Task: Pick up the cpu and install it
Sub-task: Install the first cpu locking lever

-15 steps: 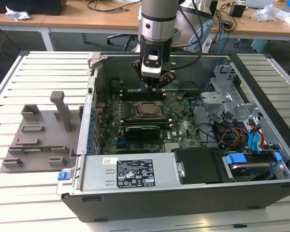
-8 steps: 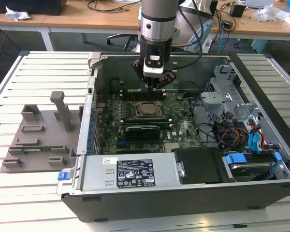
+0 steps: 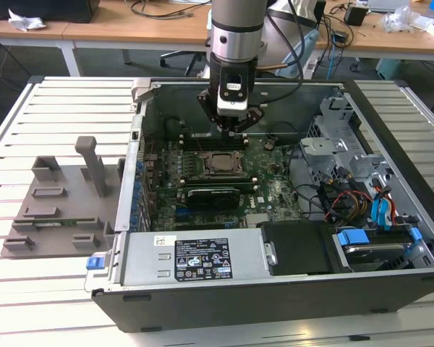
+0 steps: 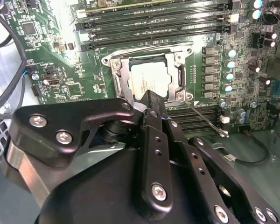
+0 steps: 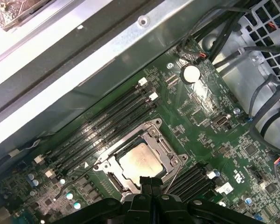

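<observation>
Black multi-link pincer (image 3: 233, 124) hangs over the open PC case, above the motherboard's memory-slot rows, just back of the socket. Fingers look brought together to a narrow tip in both wrist views w/ nothing between them; judged clenched & empty, tip (image 5: 147, 183) just off the socket frame's edge.

Flat square cpu w/ silver-grey metal top plate (image 5: 140, 160) sits inside the metal socket frame (image 5: 155, 133) near mid-board of the green motherboard (image 5: 210, 140); also seen in the second wrist view (image 4: 149, 79) and exterior view (image 3: 218, 163). Chip looks level & square to the frame, so placement prob done; seating depth can't be confirmed.

Thin wire retention lever (image 4: 203, 119) runs out at an angle from the socket corner, looks unlatched.

To do this step well: keep pincer vertical, stay clear of black memory slots (image 5: 107, 119) & round coin cell (image 5: 191, 73) by the board's far edge, no sideways drag on the chip, light pressure only on frame/lever, never on pins.

Grey plastic holder tray (image 3: 58, 206) rests on the slatted white table (image 3: 29, 289), at the exterior view's left of the case.
</observation>
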Controlling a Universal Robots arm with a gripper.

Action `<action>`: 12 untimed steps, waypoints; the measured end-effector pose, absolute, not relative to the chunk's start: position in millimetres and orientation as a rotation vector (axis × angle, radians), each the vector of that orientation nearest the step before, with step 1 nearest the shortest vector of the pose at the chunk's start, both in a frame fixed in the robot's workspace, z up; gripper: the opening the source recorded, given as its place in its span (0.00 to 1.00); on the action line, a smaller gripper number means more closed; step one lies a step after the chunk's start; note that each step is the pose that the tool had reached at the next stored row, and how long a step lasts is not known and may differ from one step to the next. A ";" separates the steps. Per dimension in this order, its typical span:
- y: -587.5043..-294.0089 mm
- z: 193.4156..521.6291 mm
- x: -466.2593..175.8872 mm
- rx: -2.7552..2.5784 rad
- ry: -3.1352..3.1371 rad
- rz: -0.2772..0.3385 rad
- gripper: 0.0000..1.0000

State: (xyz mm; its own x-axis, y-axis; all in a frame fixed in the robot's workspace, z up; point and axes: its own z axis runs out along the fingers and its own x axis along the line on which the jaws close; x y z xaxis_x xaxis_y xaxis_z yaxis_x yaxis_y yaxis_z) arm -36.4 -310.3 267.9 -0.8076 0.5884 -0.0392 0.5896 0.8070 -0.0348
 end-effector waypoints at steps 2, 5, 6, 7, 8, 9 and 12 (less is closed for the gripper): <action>-310.3 267.8 -36.4 0.950 2.965 -0.070 0.11; -310.3 267.8 -36.4 0.926 2.973 -0.070 0.11; -310.3 267.9 -36.4 0.920 2.975 -0.070 0.11; -310.3 267.9 -36.4 0.910 2.978 -0.070 0.11; -310.3 267.9 -36.4 0.899 2.981 -0.069 0.11; -310.3 267.8 -36.4 0.890 2.983 -0.069 0.11; -310.3 267.9 -36.4 0.867 2.990 -0.069 0.11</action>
